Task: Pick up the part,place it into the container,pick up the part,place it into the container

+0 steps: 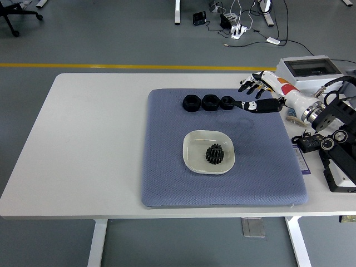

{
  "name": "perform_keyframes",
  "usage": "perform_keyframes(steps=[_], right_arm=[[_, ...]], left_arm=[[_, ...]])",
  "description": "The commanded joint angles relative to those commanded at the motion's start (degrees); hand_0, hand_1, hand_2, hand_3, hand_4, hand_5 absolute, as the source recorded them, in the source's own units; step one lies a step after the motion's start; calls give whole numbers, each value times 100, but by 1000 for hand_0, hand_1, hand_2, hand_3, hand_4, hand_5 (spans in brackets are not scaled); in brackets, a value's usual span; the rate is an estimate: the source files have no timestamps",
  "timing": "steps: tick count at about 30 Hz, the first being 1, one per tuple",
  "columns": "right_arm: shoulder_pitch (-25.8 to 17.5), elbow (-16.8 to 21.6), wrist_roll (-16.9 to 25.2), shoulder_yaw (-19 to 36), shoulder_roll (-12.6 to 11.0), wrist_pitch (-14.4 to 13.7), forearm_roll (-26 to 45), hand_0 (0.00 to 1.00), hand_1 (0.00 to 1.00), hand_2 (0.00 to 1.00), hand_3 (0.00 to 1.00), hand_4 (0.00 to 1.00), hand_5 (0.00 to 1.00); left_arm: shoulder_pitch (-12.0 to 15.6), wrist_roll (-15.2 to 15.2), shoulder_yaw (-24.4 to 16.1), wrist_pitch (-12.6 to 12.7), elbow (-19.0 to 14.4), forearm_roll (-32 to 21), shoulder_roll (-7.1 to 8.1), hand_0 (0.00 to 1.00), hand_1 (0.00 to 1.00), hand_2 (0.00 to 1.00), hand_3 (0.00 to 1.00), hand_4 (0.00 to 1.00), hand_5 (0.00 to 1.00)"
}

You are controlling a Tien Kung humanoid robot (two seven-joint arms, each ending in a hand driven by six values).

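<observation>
**Gear in the dish, right hand open above the mat**

Lying in the shallow white rounded dish [196, 157], a black toothed gear part [214, 153] rests a little right of the dish centre. The dish stands in the middle of a blue-grey textured mat [167, 178] on the white table [83, 139]. Three black hexagonal nut-like parts [208, 102] sit in a row near the far edge of the mat, touching or almost touching each other. The right hand [257, 95] is above the far right corner of the mat, just beside the rightmost black part. Its fingers are about half open and it holds nothing. A grey plastic box [308, 75] stands at the far right of the table.
</observation>
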Motion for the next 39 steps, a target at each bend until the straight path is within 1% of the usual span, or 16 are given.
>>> perform_keyframes(steps=[3,4,9,10,12,14,15,16,19,21,22,26,31,39], right_arm=[[-214,191,-184,48,-22,7,708,767,726,786,745,998,587],[-325,270,-223,84,-21,-22,968,848,803,841,824,998,751],[-724,489,-183,301,8,-264,2160,848,803,841,824,998,751],[-802,526,-158,361,10,-305,2408,904,851,868,858,998,849],[-1029,637,-70,546,2,-401,2892,904,851,868,858,998,849],[-1162,697,-26,658,-5,-452,3339,904,851,868,858,998,849],[-1298,753,-4,793,-4,-581,3600,904,851,868,858,998,849],[-1382,775,5,883,-2,-681,3823,987,883,897,913,998,931],[-1633,779,71,1152,3,-921,4568,987,883,897,913,998,931],[-1791,754,127,1327,7,-980,5037,987,883,897,913,998,931],[-1868,745,149,1408,8,-965,5187,998,894,908,937,998,985],[-2182,755,138,1744,31,-788,5048,998,894,908,937,998,985],[-2557,852,79,2087,126,-625,4838,998,891,904,933,998,974],[-2953,1047,63,2425,264,-421,4381,998,888,901,928,998,980]], left_arm=[[5,-8,38,30,-1,-62,-9,730,740,770,684,720,675],[12,-8,40,58,2,-97,-23,730,743,771,682,721,679],[18,-5,51,86,3,-121,-41,730,743,771,682,721,679],[18,-6,48,87,4,-120,-44,730,742,771,679,719,677],[18,-8,31,96,11,-125,-54,730,742,771,679,719,677],[17,-9,27,98,13,-126,-56,730,742,771,679,719,677],[18,-10,29,96,13,-123,-57,730,742,771,679,719,677],[18,-11,27,96,14,-121,-59,729,740,768,680,718,679],[21,-14,22,92,16,-122,-61,729,740,768,680,718,679],[18,-13,16,77,16,-101,-58,729,740,768,680,718,679],[16,-13,14,71,16,-91,-57,729,740,769,679,716,678],[10,-24,26,62,14,-100,-59,729,740,769,679,716,678],[12,-26,29,59,14,-90,-59,728,738,767,679,715,677],[12,-19,12,59,15,-58,-62,729,738,767,679,713,676]])
